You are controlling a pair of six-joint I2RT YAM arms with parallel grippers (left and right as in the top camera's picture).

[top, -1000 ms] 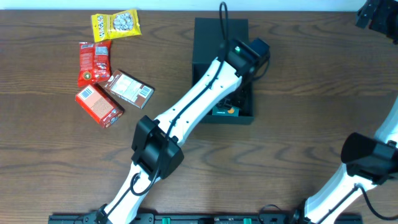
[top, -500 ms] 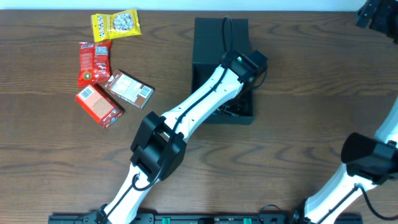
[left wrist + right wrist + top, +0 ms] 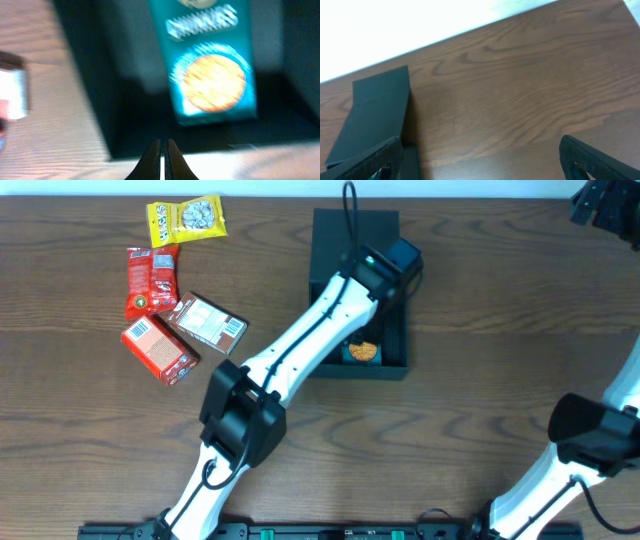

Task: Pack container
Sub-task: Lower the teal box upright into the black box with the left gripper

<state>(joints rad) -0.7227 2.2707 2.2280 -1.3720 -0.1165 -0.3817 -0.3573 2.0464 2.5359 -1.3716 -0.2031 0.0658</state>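
The container point(image 3: 328, 240) is a dark box standing open at the table's back centre, its flap lid lying flat behind it. A teal "Chunkies" carton point(image 3: 362, 352) lies inside it, and it shows blurred in the left wrist view point(image 3: 210, 65) within the dark walls point(image 3: 95, 75). My left gripper point(image 3: 388, 268) hangs over the box, and its fingers point(image 3: 163, 150) are shut on nothing, above the box's near wall. My right gripper point(image 3: 600, 202) is raised at the far right corner and is open point(image 3: 480, 150) and empty. The container's lid point(image 3: 375, 110) shows to its left.
Loose snacks lie at the back left: a yellow bag point(image 3: 186, 218), a red packet point(image 3: 150, 278), a brown and white carton point(image 3: 207, 322) and a red carton point(image 3: 158, 348). My left arm point(image 3: 290, 360) stretches diagonally across the table's middle.
My left gripper has drawn up and back from inside the box. The teal carton, hidden under it half a second ago, now lies uncovered in the box. The right arm has not moved.
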